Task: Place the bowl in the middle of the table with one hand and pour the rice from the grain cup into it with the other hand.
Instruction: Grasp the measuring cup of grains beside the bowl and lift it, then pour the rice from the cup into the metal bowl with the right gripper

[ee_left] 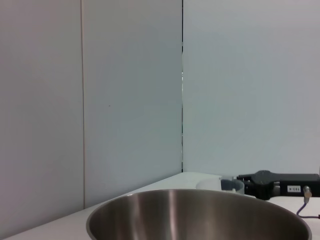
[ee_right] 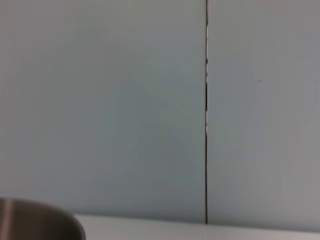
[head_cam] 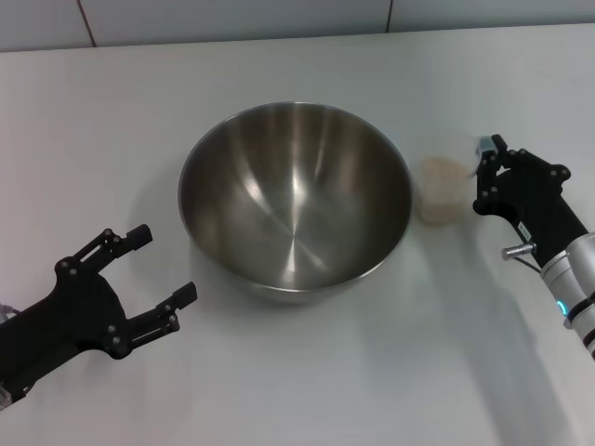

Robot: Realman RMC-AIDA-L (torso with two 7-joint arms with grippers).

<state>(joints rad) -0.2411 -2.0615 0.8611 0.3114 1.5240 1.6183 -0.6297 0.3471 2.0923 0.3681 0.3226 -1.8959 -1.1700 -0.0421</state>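
The steel bowl (head_cam: 296, 200) stands empty in the middle of the white table (head_cam: 307, 372); its rim also shows in the left wrist view (ee_left: 200, 210) and the right wrist view (ee_right: 35, 220). The clear grain cup (head_cam: 442, 190), holding pale rice (head_cam: 442, 171), stands upright just right of the bowl. My right gripper (head_cam: 485, 175) is at the cup's right side, nearly closed, its fingertips at the cup's edge. In the left wrist view the cup (ee_left: 220, 184) and the right gripper (ee_left: 240, 182) show beyond the bowl. My left gripper (head_cam: 165, 268) is open and empty, front left of the bowl, apart from it.
A pale panelled wall (head_cam: 232, 19) runs along the table's far edge. Bare tabletop lies in front of the bowl and at the far left.
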